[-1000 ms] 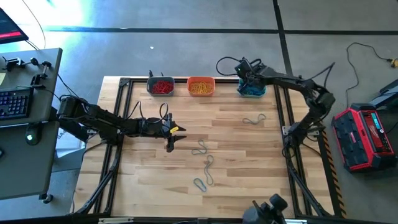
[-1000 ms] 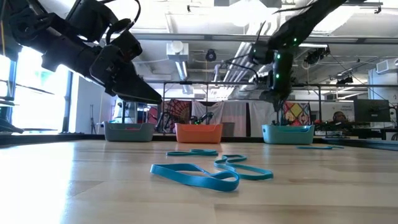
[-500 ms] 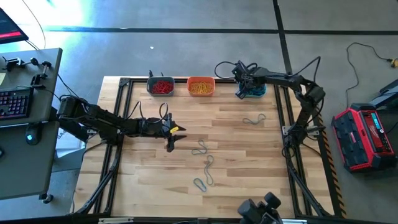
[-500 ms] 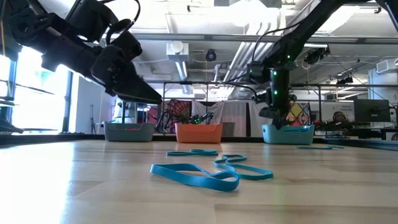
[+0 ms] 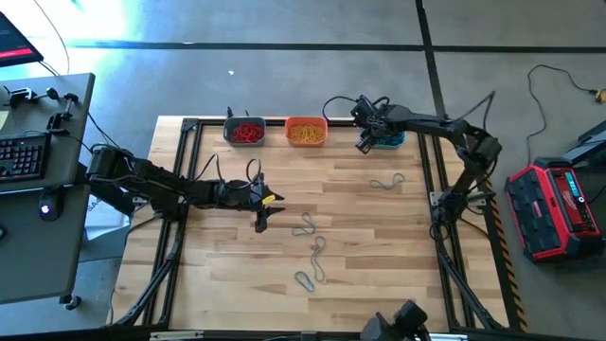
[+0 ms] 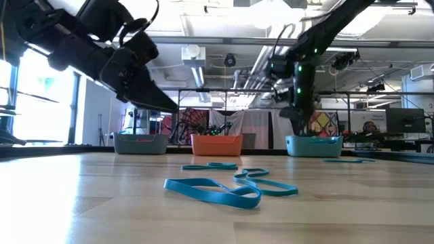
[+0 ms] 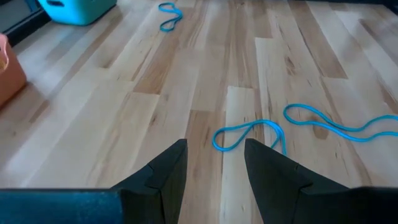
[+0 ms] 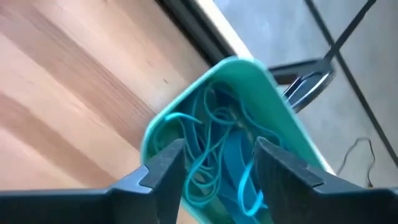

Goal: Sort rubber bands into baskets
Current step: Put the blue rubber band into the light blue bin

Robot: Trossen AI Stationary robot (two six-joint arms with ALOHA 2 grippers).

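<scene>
Light wooden tabletop (image 5: 379, 237) inside a black frame, grey concrete floor around it. Three baskets stand along its far edge: grey-blue (image 5: 244, 131), orange (image 5: 306, 131), teal basket (image 5: 385, 138). Blue rubber bands (image 5: 312, 248) lie mid-table; right gripper (image 5: 364, 143), fingers opening, hangs at the teal basket; left gripper (image 5: 260, 219) open near the bands.

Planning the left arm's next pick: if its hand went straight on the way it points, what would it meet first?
Most likely the blue rubber band lying on the table just ahead of the open left hand. Depth is uncertain, but nothing else shows in between.
</scene>
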